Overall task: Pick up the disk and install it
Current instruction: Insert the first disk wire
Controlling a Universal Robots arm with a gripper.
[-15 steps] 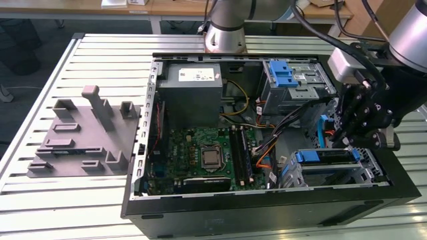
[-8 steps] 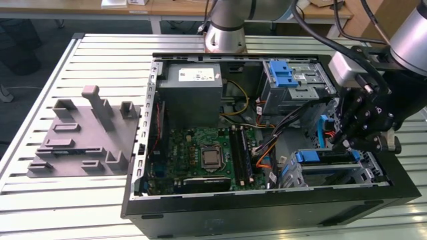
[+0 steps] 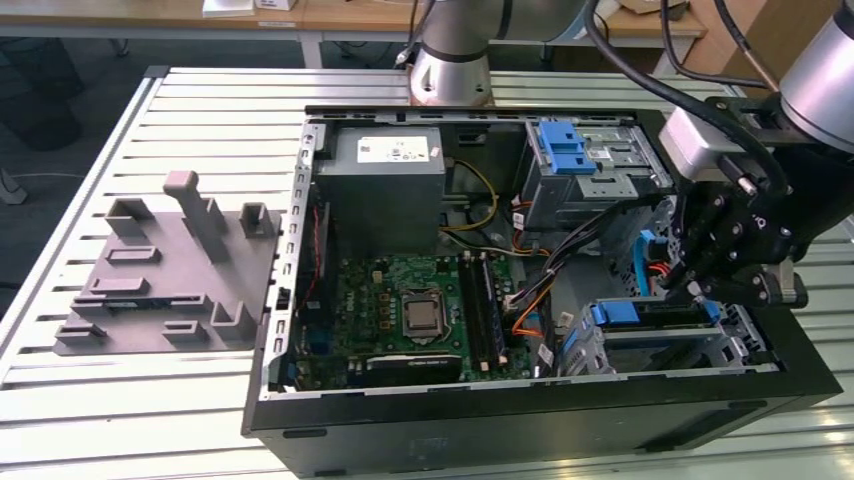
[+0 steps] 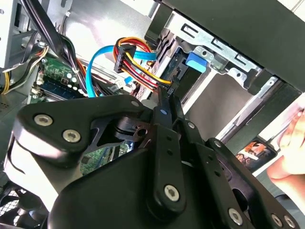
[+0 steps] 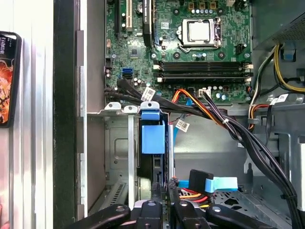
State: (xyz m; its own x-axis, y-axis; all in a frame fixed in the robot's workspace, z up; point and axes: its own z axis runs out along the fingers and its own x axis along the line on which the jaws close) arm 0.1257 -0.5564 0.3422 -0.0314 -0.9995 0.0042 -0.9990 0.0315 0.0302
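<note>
The pincer (image 3: 731, 262) hung inside the open computer case (image 3: 534, 420), at the case's corner nearest the counter's (image 3: 80, 400) front edge, directly over the lower drive bay (image 3: 641, 340). Its fingers (image 5: 164, 191) were drawn nearly together on the edge of the disk (image 5: 153, 164), which stood on edge in that bay beneath a blue latch (image 5: 152, 133), with loose cables (image 4: 138, 71) beside it. Judged by looks, the disk is stiff, fairly heavy and shock-sensitive; its narrow edges and blue rails offer the safest hold.
</note>
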